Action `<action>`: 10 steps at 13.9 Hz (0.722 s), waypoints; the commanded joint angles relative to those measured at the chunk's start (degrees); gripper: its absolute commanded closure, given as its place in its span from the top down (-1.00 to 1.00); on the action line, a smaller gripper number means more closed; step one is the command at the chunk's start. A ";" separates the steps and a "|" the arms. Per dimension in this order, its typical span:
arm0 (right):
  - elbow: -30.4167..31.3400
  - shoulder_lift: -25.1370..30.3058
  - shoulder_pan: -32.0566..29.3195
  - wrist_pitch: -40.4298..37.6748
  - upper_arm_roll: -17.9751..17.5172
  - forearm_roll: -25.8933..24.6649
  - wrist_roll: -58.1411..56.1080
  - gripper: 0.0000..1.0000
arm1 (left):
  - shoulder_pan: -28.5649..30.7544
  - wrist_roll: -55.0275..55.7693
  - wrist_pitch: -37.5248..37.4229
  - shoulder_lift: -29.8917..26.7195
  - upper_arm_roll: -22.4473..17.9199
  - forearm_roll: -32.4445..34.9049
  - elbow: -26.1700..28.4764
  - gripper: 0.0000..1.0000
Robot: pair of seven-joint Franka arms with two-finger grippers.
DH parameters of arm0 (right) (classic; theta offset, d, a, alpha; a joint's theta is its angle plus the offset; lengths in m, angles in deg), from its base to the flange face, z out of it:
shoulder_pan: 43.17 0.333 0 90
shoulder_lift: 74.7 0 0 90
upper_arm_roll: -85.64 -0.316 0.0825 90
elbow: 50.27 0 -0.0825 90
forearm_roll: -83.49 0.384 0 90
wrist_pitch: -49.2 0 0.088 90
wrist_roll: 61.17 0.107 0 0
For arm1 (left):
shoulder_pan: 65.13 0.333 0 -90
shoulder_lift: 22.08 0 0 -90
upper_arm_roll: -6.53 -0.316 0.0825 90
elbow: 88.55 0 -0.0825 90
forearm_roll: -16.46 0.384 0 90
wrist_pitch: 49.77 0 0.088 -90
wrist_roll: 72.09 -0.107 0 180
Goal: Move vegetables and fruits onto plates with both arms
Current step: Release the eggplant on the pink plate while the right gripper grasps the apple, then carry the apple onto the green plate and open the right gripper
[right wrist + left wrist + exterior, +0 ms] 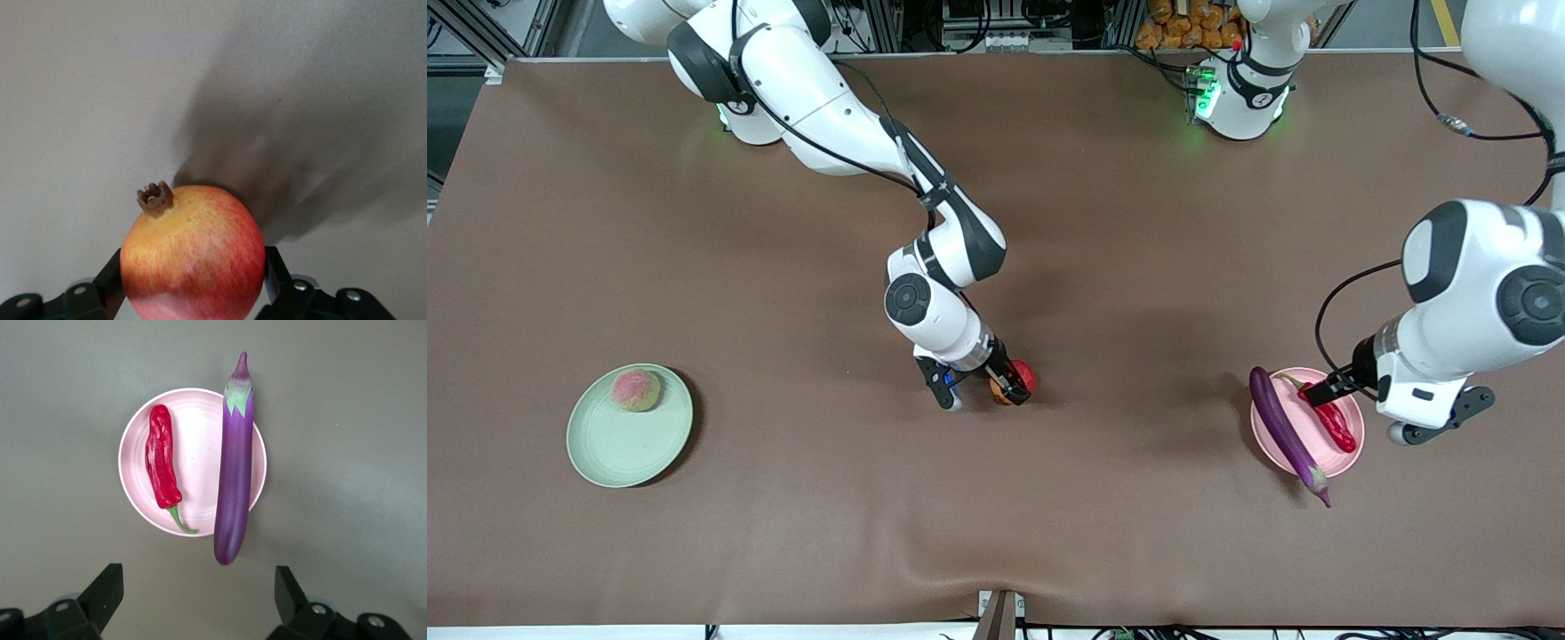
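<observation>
- The right gripper (pixel 1009 384) is down at the middle of the brown table (pixel 783 498), its fingers closed around the red-orange fruit (pixel 1021 377), which has a small brown crown at one end.
- The left gripper (pixel 1323 388) hangs over the pink plate (pixel 1352 462) toward the left arm's end of the table, fingers spread wide and holding nothing.
- On that plate lies the red chili (pixel 1334 421); the purple eggplant (pixel 1285 431) lies beside it, across the plate, both ends sticking out past the rim.
- The green plate (pixel 627 449) sits toward the right arm's end, with the pale green, pink-blushed fruit (pixel 636 389) resting on it near the rim.
</observation>
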 commanded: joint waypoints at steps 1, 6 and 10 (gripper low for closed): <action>-1.72 0.74 -1.45 -3.38 0.66 -0.66 -0.06 -1.00 | 0.62 0.04 -6.23 -1.79 1.43 0.62 -3.97 1.00; -3.74 7.24 -10.85 -31.47 0.93 -0.83 -13.10 -1.00 | 0.79 -3.47 -9.32 -7.93 1.87 -2.01 -4.25 1.00; -3.31 12.69 -20.69 -46.88 2.50 -5.90 -35.33 -1.00 | 0.97 -8.91 -13.01 -13.21 1.78 -3.77 -3.90 1.00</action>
